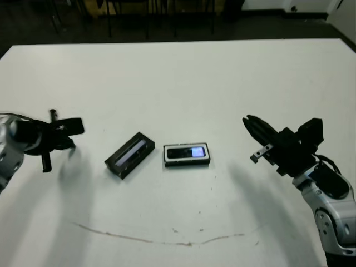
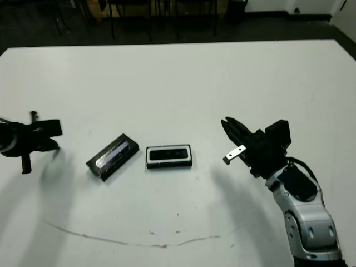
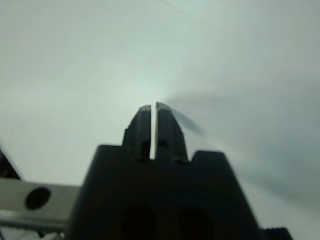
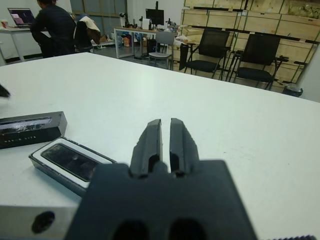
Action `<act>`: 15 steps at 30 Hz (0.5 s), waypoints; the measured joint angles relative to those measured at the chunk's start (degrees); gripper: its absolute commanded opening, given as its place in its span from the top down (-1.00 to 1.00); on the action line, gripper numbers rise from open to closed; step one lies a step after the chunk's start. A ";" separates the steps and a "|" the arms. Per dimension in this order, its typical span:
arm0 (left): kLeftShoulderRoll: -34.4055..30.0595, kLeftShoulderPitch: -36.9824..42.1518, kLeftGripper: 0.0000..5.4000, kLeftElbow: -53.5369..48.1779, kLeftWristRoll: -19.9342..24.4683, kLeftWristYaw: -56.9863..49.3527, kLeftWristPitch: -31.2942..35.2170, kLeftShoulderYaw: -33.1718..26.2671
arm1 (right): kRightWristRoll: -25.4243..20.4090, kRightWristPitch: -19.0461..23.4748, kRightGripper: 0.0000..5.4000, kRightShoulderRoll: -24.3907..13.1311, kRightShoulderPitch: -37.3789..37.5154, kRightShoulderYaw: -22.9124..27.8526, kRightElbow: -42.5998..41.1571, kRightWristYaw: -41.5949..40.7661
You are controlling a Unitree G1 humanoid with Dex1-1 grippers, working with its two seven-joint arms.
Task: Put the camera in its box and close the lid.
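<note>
Hovering above the white table, both arms are clear of the task items. Right gripper sits at the right side of the table, arm bent up from the lower right corner, fingers pointing toward the centre and slightly up; its wrist view shows the two black fingers nearly together with only a thin slit between them, holding nothing. Left gripper is at the far left edge, forearm coming in from the left; its wrist view shows the fingers pressed almost together over bare table, nothing between them.

Camera lies flat inside the box, near table centre, a small bluish-white reflection on its glossy dark face (visible in the left eye view only; in the right eye view the face reads dark). White lining of the box shows as a thin border around the camera. Lid lies on the table just beside the box on its left, turned diagonally, pale glossy stripe up, not touching the box as far as can be seen.

Left arm is mostly cut off by the frame edge and blurred. Left wrist view is out of focus. A faint brown curved mark crosses the near table. A person shows beyond the table in the right wrist view.
</note>
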State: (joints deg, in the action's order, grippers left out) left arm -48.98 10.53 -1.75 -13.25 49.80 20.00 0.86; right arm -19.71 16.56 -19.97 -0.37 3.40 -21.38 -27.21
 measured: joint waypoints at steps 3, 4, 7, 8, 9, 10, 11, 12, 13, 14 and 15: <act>4.60 -6.01 1.00 -10.14 6.89 -5.36 0.64 -9.78 | 0.05 0.16 1.00 0.03 0.07 -0.11 -0.34 0.47; 6.86 -7.50 1.00 -13.15 9.29 -7.00 1.01 -12.03 | 0.07 0.19 1.00 0.03 0.12 -0.15 -0.44 0.62; 13.97 -10.24 1.00 -20.65 15.82 -12.25 4.44 -16.51 | 0.03 0.22 1.00 0.04 0.23 -0.26 -0.58 0.72; 16.31 -10.85 1.00 -23.01 18.09 -14.00 5.88 -17.52 | 0.02 0.22 1.00 0.04 0.23 -0.26 -0.59 0.72; 18.67 -11.24 1.00 -25.50 20.41 -15.84 7.60 -18.48 | 0.02 0.22 1.00 0.04 0.24 -0.25 -0.58 0.71; 20.75 -11.44 1.00 -27.91 22.55 -17.54 9.34 -19.24 | 0.03 0.22 1.00 0.04 0.23 -0.26 -0.59 0.71; 22.36 -11.59 1.00 -29.95 24.40 -19.05 11.04 -19.81 | 0.04 0.23 1.00 0.03 0.23 -0.26 -0.63 0.85; 23.73 -11.71 1.00 -31.89 26.05 -20.57 12.86 -20.26 | 0.05 0.27 1.00 0.03 0.25 -0.25 -0.72 0.98; 25.13 -11.73 1.00 -33.66 28.22 -22.12 14.87 -20.78 | 0.04 0.29 1.00 0.03 0.25 -0.24 -0.79 0.99; 26.62 -11.73 1.00 -35.32 30.44 -23.62 16.95 -21.29 | 0.00 0.30 1.00 0.03 0.25 -0.21 -0.79 0.98; 28.00 -11.72 1.00 -36.76 32.68 -25.16 19.07 -21.59 | -0.10 0.31 1.00 0.03 0.26 -0.16 -0.79 0.94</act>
State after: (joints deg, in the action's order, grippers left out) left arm -20.98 -1.19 -38.51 19.44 24.64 39.07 -20.73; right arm -19.81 16.87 -19.94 -0.12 3.24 -22.17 -26.27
